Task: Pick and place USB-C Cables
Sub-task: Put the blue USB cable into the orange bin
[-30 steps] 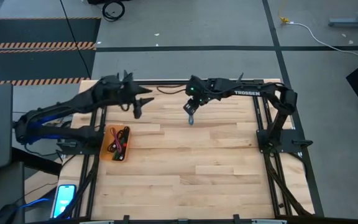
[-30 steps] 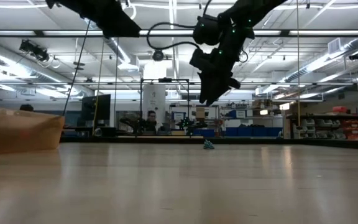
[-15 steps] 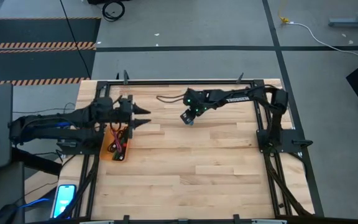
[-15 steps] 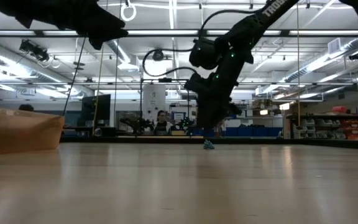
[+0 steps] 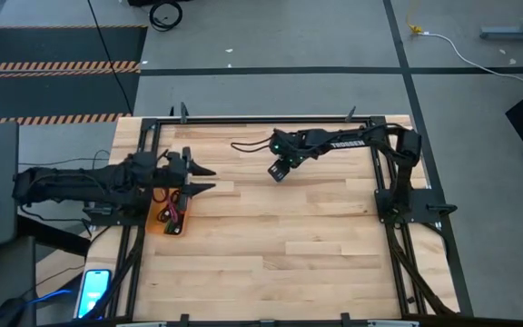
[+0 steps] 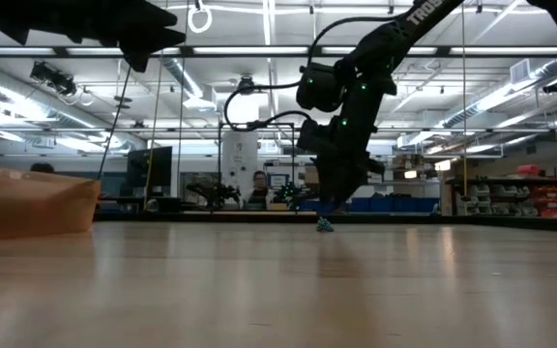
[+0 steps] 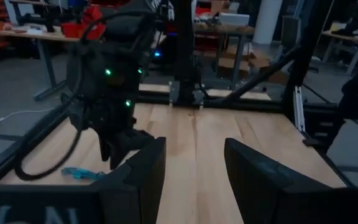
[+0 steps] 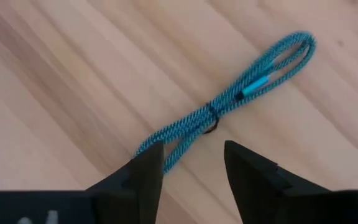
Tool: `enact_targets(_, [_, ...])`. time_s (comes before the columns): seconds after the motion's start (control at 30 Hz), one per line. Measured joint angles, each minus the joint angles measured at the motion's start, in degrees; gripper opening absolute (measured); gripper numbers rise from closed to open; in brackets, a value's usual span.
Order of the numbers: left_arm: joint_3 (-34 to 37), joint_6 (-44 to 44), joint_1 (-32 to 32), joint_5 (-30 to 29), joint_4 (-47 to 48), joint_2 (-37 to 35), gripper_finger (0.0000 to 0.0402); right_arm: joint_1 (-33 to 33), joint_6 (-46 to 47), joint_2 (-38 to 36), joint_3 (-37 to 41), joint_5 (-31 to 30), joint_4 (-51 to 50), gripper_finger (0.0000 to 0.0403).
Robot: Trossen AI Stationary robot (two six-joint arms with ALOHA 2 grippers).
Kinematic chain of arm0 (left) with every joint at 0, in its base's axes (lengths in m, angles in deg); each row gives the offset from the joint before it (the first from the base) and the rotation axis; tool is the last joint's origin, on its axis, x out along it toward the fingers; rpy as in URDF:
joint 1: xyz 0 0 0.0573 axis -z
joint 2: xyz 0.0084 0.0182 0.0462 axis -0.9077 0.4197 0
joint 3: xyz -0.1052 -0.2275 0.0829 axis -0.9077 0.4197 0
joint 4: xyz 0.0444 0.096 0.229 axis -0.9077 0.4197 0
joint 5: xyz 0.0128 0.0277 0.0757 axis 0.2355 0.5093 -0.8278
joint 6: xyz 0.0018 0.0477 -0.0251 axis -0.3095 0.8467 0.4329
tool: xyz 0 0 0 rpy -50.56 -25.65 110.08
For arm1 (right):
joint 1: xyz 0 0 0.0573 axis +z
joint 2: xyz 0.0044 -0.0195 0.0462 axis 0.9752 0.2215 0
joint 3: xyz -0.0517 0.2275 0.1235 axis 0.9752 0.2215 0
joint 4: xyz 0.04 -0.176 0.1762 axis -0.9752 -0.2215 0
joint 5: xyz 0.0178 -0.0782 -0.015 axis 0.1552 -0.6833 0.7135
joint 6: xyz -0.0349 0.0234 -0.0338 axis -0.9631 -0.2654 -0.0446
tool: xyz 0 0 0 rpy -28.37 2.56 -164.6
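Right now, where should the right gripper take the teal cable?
Grip the teal cable at its tied middle, where a dark tie pinches the strands into one narrow bundle. It lies flat on the table, so come straight down with the right gripper once its open fingers straddle the bundle across its length. The looped ends are wider and looser.

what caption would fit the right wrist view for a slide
Open right gripper poised directly above the bundled teal-blue USB-C cable lying on the wooden table.
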Motion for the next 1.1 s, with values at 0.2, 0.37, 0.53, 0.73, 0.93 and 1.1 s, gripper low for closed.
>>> enact_targets(0.2, [0.02, 1.44, 1.47, -0.87, 4.44, -0.05, 0.0171, 0.64, 0.65, 0.23, 0.0, -0.5, 3.49, 0.021])
enact_targets(0.37, [0.02, 2.27, 2.66, -1.36, 3.9, -0.06, 0.0171, 1.6, 2.25, 0.24, -0.01, -2.89, 3.86, 0.024])
enact_targets(0.53, [0.02, 2.44, 4.37, -1.35, 6.23, -0.06, 0.0171, 1.55, 4.8, 0.76, 0.0, -3.05, 3.32, 0.0263])
enact_targets(0.73, [0.02, 2.62, 6.21, -2.24, 5.57, -0.06, 0.0171, 2.51, 6.33, 0.78, 0.0, -5.78, 3.62, 0.0268])
enact_targets(0.93, [0.02, 4.54, 7.87, -5.14, 4.4, -0.06, 0.0171, 2.93, 8.69, 1.39, 0.04, -5.97, 2.5, 0.0262])
enact_targets(1.1, [0.02, 4.57, 8.9, -5.24, 3.94, -0.06, 0.0171, 3.81, 10.06, 4.48, 0.07, -5.12, 3.5, 0.0261])
